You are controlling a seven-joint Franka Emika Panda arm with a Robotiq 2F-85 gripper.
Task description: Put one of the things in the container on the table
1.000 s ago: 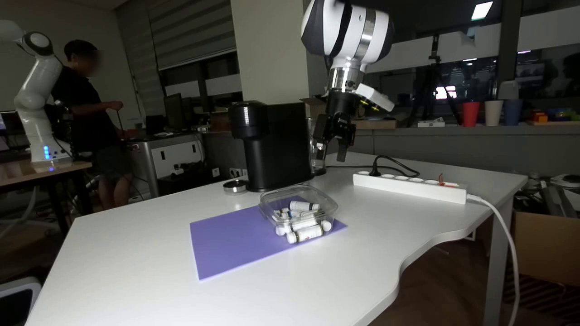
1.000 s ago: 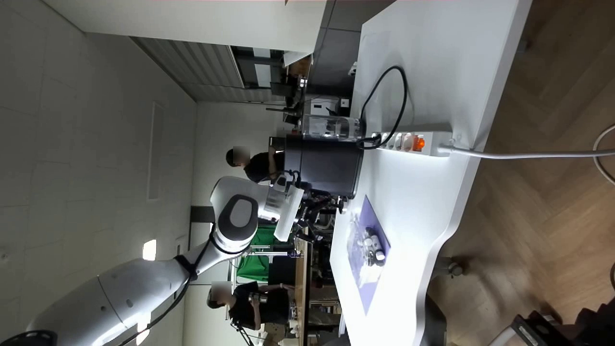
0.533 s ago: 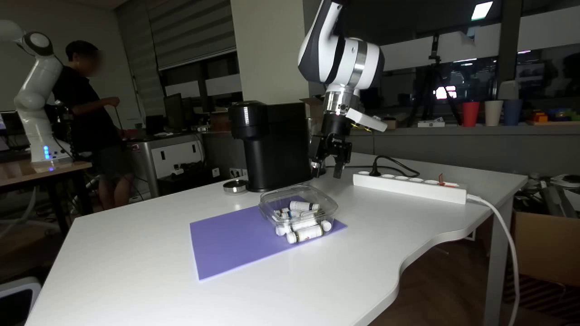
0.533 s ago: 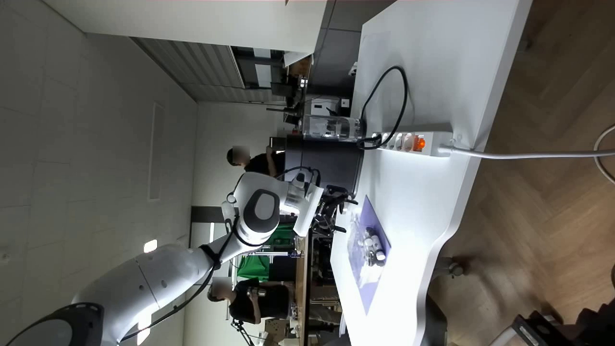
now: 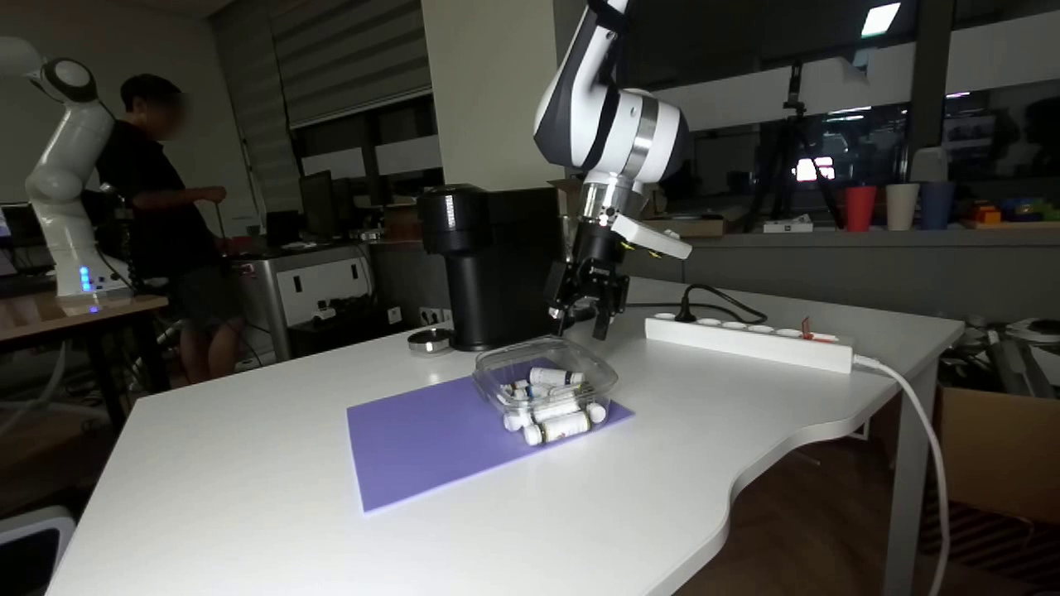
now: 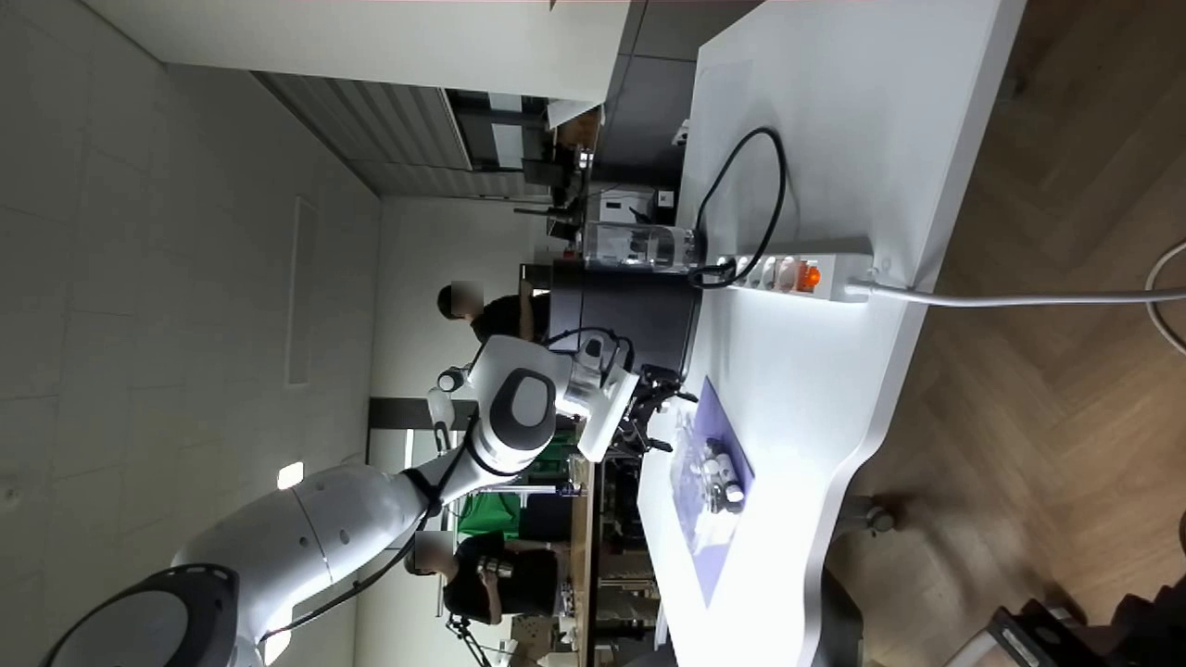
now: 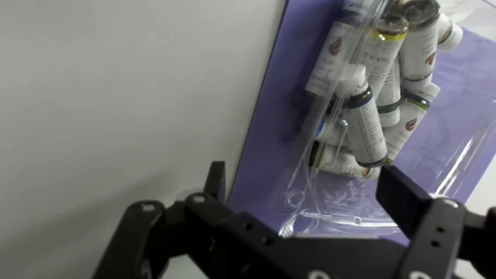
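Note:
The container (image 5: 603, 379) is a small clear plastic tray on the purple mat; it also shows in the wrist view (image 7: 337, 195) and in an exterior view (image 6: 686, 468). Several small bottles (image 5: 555, 409) with white labels and white caps lie heaped at it, also in the wrist view (image 7: 367, 130). Most show inside it; through the clear walls I cannot tell whether all are. My gripper (image 5: 580, 325) is open and empty, above the tray's back rim; it also shows in the wrist view (image 7: 300, 172) and an exterior view (image 6: 675, 421). The white table (image 5: 273, 480) bears everything.
A tall black machine (image 5: 526, 265) stands close beside the gripper. A white power strip (image 5: 745, 344) with a black cable (image 5: 729, 291) lies on the table. A round metal dish (image 5: 430, 342) sits before the machine. The purple mat (image 5: 431, 443) lies under the tray.
My gripper has come down beside the black machine and moved over towards the tray. Its fingers stay open. The tray and bottles have not moved.

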